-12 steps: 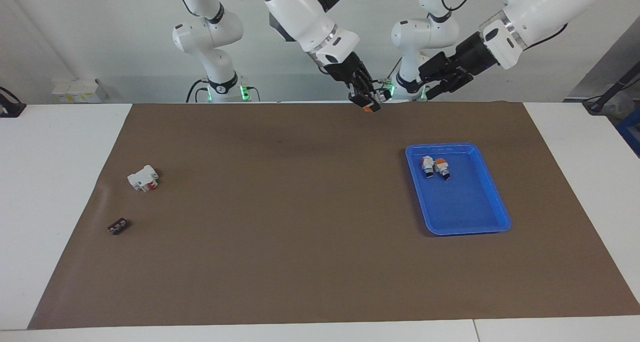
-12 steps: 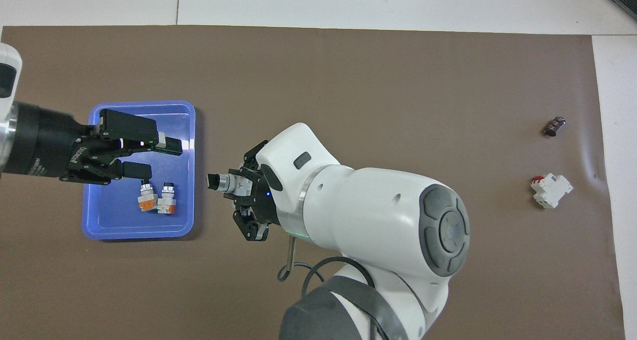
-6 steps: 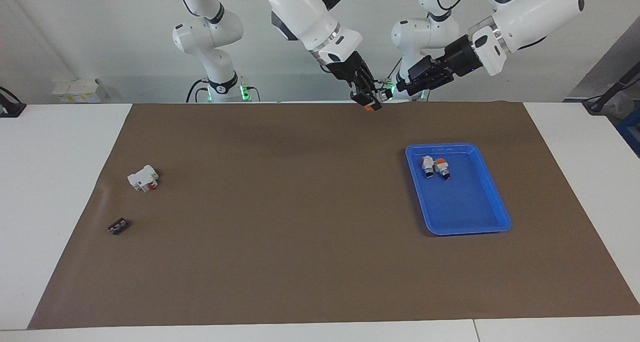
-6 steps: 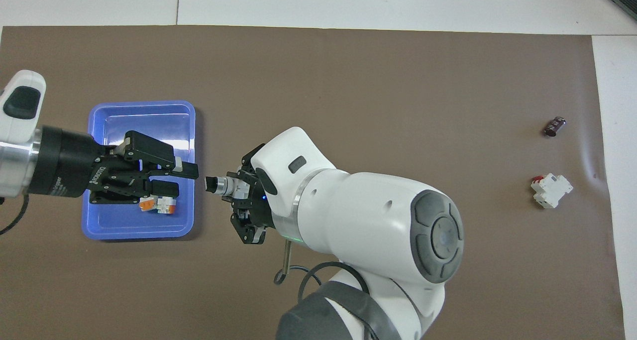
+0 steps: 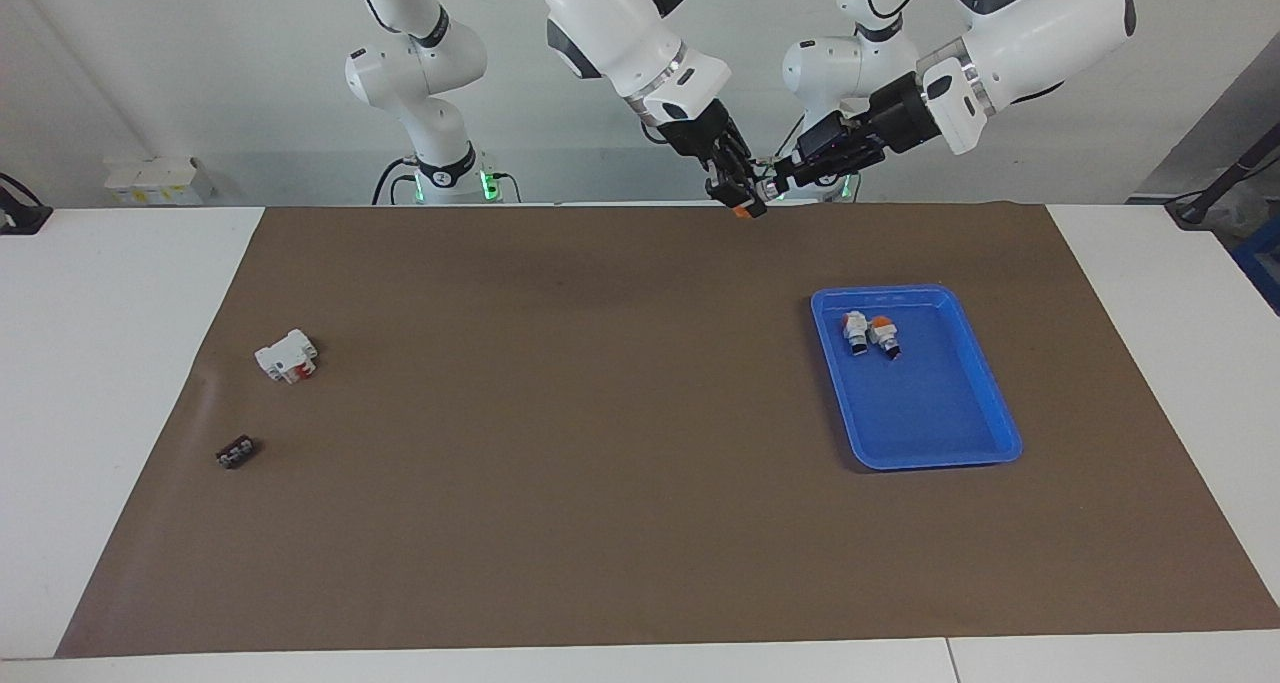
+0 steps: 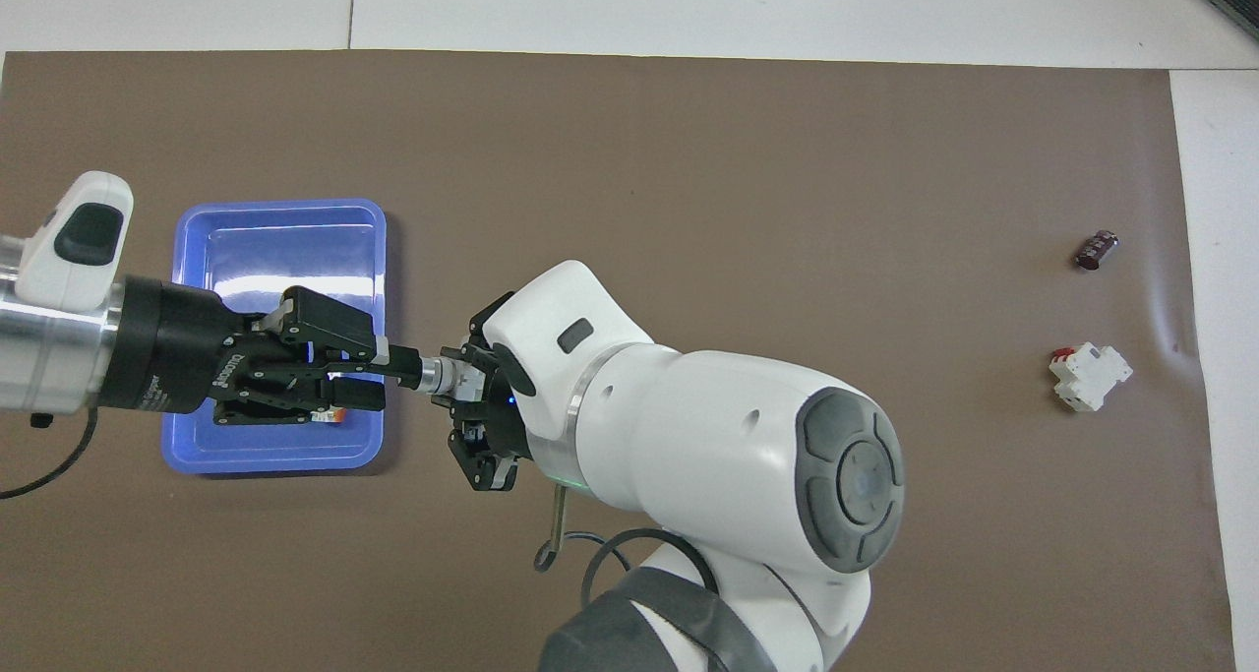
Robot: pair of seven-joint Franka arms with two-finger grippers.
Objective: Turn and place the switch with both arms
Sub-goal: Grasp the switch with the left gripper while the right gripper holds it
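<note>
Switch (image 6: 443, 374) between both jaws (midair)

One high camera faces the robots across the table (image 5: 640, 603); another looks steeply down; both share the mat (image 6: 787, 160).

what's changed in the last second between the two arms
The left hand came across from over the blue tray and began closing its fingers around the black end of the switch. The right hand kept hold of the switch in the air. The tray's two switches stayed put.
</note>
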